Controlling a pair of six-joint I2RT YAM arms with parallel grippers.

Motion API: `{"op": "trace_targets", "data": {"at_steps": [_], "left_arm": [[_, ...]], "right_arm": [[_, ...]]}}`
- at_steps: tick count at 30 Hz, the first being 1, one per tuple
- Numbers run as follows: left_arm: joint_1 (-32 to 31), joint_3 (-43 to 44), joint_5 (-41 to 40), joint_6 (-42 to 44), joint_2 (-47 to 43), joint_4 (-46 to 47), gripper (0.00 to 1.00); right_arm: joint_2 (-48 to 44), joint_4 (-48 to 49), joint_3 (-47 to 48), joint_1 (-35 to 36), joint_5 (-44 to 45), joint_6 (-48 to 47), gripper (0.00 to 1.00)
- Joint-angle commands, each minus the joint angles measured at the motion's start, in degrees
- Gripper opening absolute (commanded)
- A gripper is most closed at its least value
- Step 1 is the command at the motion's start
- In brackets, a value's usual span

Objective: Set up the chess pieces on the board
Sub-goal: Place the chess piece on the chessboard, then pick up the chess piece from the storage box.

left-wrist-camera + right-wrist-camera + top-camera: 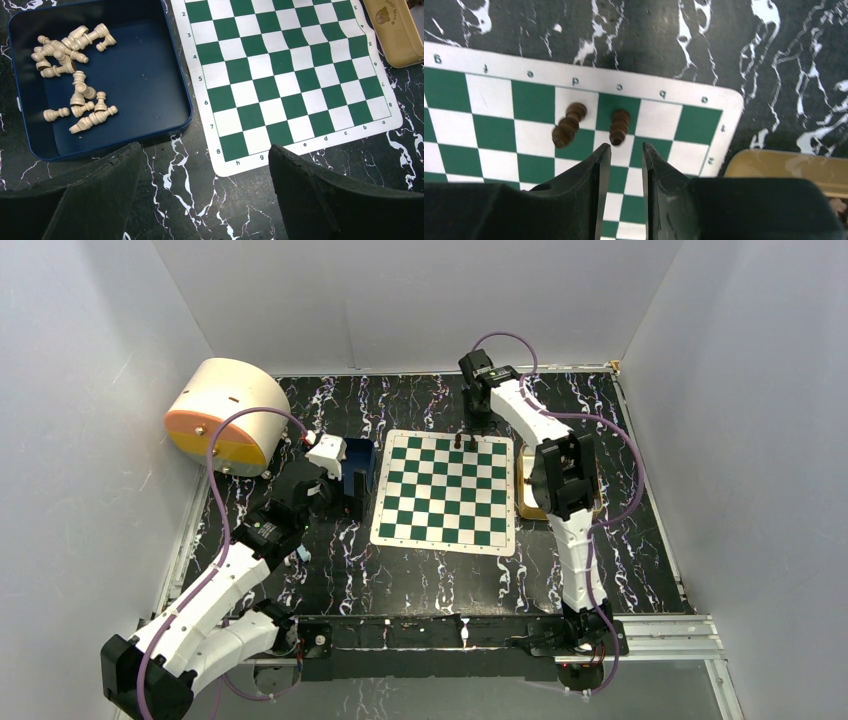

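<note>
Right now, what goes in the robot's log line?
board: two dark pieces on far row | right gripper: slightly open, above them | left gripper: open, empty, by blue tray

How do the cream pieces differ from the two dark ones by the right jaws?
Cream pieces mostly lie toppled in a heap; dark pieces stand upright, side by side. Cream pieces sit in the blue tin, off the board; dark pieces are on it, near its edge. Both are chess pieces.
</note>
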Motion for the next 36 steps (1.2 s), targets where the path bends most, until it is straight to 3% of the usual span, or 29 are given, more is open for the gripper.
{"op": "trace_targets", "data": {"at_steps": [1,17,36], "left_arm": [[0.4,0.0,-0.7,0.3,-1.3,0.5,0.94],[0.4,0.0,-0.2,0.2,-1.7,0.5,0.94],[0.4,-0.1,-0.1,0.2,-0.9,0.4,0.94]], "right_arm": [[-10.0,0.5,-3.8,-0.9,2.8,-1.0,0.38],[-29.1,10.4,-28.2,-9.8,7.0,-1.3,0.40],[-27.2,20.4,-42.0,-14.1,6.9,-1.0,0.39]]}}
